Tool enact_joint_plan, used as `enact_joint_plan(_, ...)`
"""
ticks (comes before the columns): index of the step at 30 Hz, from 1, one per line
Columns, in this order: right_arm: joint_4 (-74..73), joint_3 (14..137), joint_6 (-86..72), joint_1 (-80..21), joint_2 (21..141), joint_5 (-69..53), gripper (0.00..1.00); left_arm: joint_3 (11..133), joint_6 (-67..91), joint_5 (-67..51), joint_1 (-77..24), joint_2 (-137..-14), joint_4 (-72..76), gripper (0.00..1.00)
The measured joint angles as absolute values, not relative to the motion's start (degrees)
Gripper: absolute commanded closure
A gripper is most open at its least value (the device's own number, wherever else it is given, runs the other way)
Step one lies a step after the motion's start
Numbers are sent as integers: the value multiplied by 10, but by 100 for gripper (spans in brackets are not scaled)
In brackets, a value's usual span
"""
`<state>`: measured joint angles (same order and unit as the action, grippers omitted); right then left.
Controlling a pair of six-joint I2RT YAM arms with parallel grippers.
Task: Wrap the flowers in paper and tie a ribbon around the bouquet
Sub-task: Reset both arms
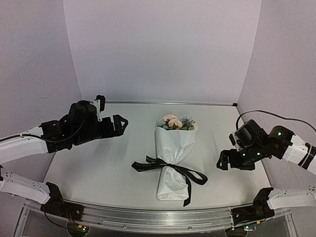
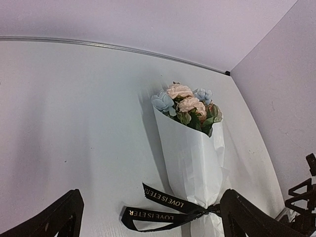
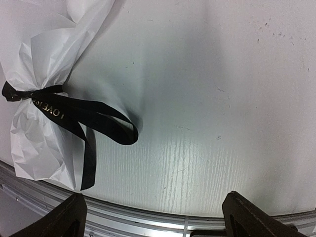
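The white paper cone bouquet (image 1: 175, 148), tied with a thin black ribbon (image 1: 168, 167), lies between the black left gripper (image 1: 121, 124) and black right gripper (image 1: 222, 162); both hang wide open and empty.

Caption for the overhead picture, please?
The bouquet, tied with black ribbon, lies between the open left claw and right claw.

text | ribbon (image 2: 168, 198) | pale capitals "LOVE IS ETER", rest hidden in folds | printed again on lower loop
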<state>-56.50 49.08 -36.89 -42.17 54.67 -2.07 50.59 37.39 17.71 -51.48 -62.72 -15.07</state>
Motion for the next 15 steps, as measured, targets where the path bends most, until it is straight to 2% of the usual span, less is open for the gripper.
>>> enact_joint_plan(15, -573, 461, -373, -422, 507, 9, 2, 513, 368, 198, -515, -621, -166, 0)
